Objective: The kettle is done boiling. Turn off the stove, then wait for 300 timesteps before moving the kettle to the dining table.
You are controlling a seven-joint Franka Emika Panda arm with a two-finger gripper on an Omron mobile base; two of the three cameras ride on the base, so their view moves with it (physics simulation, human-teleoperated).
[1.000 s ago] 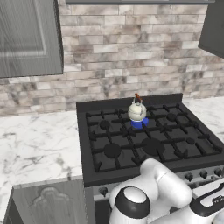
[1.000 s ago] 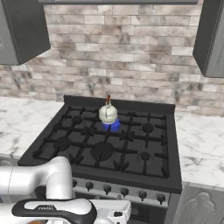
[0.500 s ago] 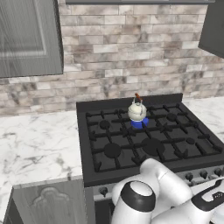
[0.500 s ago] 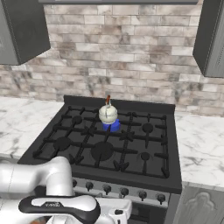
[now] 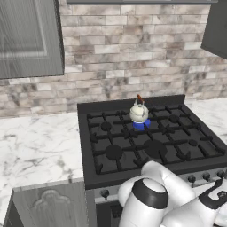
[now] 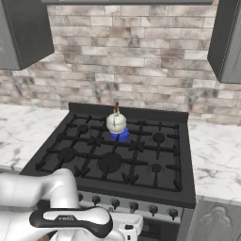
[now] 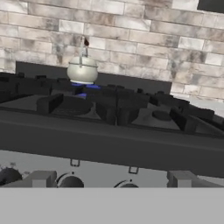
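My claw (image 7: 111,179) hangs low in front of the stove (image 7: 109,144), level with its steel front panel, jaws spread wide apart and holding nothing. In the hand view my two finger tips (image 7: 41,178) stand well apart at the bottom, and between them, just ahead, sit the dark knobs (image 7: 70,181) on the panel. I touch none of them.

Beyond the claw and above it lies the black cooktop with its grates (image 7: 113,109). The kettle (image 7: 82,69) sits upright on a rear burner, far past my claw and a little to its left, its thin handle rising to a red tip. A blue flame (image 7: 87,87) shows under it, so that burner is lit.

From the base views the kettle (image 5: 138,113) stands at the back middle of the stove (image 5: 146,146), well apart from my arm, which is folded low before the front edge. The same kettle (image 6: 116,122) and flame (image 6: 120,136) show from the right side. Behind everything is a brick wall (image 7: 131,39), with marble counter (image 5: 40,150) on either side of the stove
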